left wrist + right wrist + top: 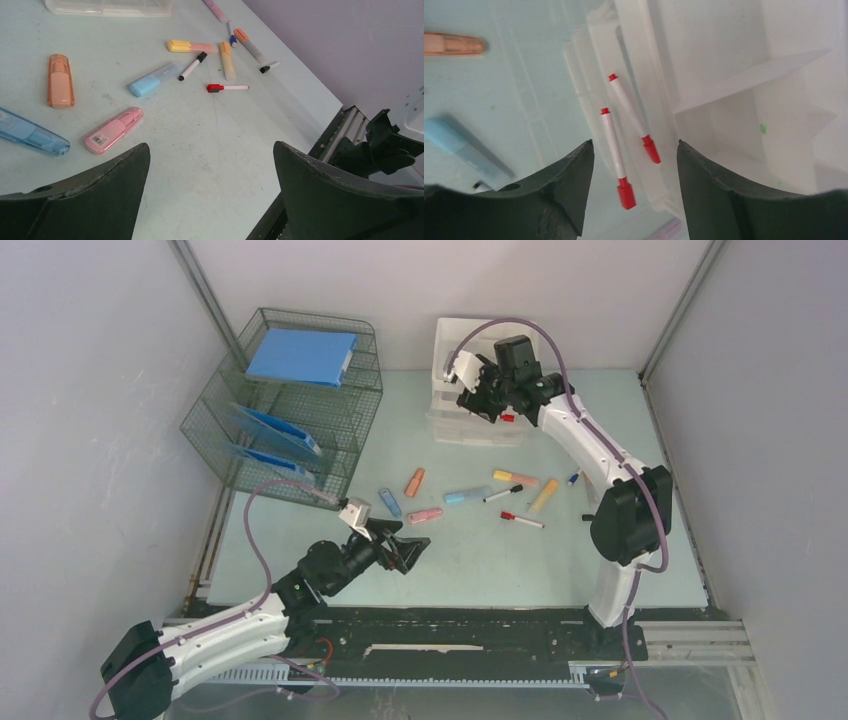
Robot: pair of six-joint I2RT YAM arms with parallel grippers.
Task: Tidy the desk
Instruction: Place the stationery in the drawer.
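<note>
Beneath the right gripper (634, 143), jaws wide and empty, two red markers (614, 145) apparently lie in the clear tray (724, 90) at the table (480, 560) far edge; step in hand, binning pens; left gripper (211, 145), likewise wide and empty, probably next needs lowering onto the pink highlighter (114, 130) ahead to its left.

On the desk (480, 560), the wire rack (290, 420) stands far left, the box (450, 427) far centre; pens (465, 496) lie scattered before it, two markers (615, 150) probably inside.
</note>
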